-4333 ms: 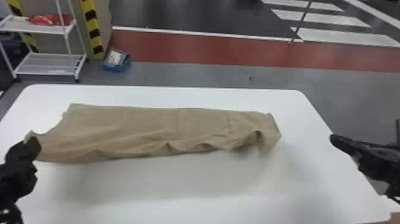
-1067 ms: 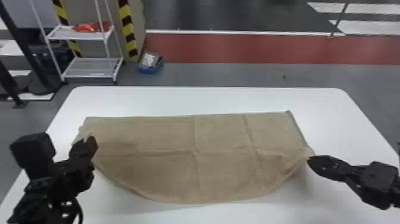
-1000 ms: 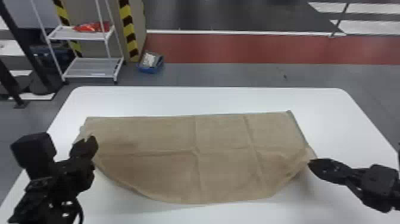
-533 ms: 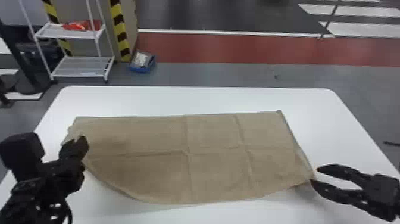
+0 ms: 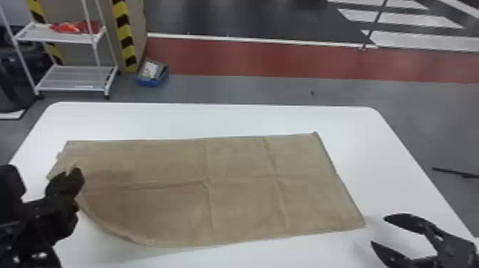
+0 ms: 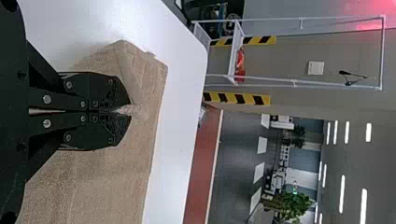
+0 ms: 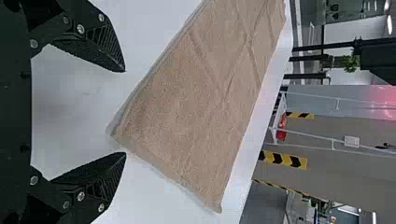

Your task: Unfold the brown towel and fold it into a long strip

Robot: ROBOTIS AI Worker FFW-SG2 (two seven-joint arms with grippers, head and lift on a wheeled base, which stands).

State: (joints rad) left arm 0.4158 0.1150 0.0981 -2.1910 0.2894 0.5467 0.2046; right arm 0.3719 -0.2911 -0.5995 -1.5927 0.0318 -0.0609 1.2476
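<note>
While the left tool [image 5: 71, 173] grips a pinched bit of the brown towel [image 5: 242, 199], the right tool [image 5: 379, 231] is released, its fingers parted just beside the towel's nearer corner. Between the two tools, the towel lies spread and creased on the white bench [image 5: 214, 121], its near edge curving toward the left one. Beyond the left tool stand a white rack [image 5: 71, 76] and a blue box [image 5: 153, 81].

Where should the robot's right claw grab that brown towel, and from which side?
Probably the near right corner of the brown towel, coming from the robot's right: it lies flat and pointed, just left of the right gripper, whose jaws stand open. The left gripper holds the opposite end.
</note>
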